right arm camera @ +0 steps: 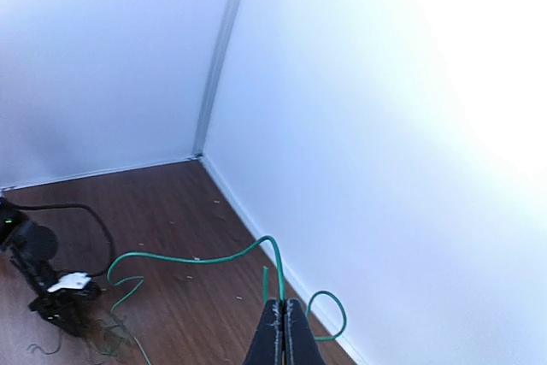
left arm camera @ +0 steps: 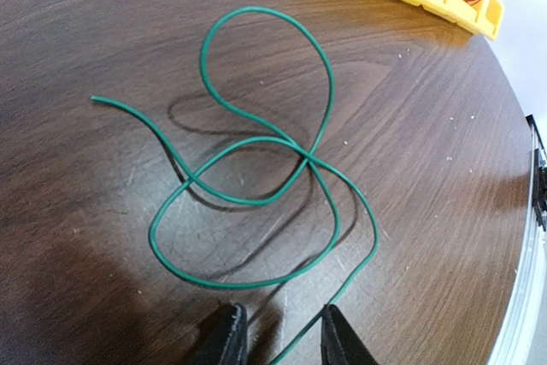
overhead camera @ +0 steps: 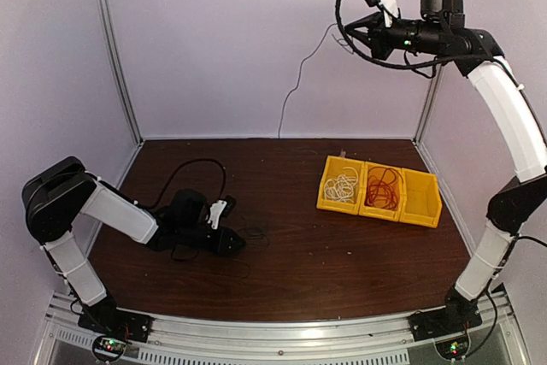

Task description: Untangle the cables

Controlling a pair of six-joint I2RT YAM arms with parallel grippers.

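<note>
A thin green cable (left arm camera: 256, 151) lies in loose crossed loops on the brown table, and one strand runs between the fingers of my left gripper (left arm camera: 282, 335). That gripper is open and low over the table (overhead camera: 239, 244). My right gripper (right arm camera: 283, 307) is raised high near the back wall (overhead camera: 349, 32) and is shut on a green cable (right arm camera: 197, 260), which hangs down as a thin dark line (overhead camera: 295, 74) toward the table. A white cable (overhead camera: 343, 187) and a red cable (overhead camera: 384, 188) lie coiled in a yellow bin (overhead camera: 422, 203).
The yellow bin has three compartments; the white cable is in the left one, the red in the middle, and the right one (overhead camera: 420, 187) looks bare. A thick black arm cable (overhead camera: 184, 168) loops behind the left arm. White walls enclose the table.
</note>
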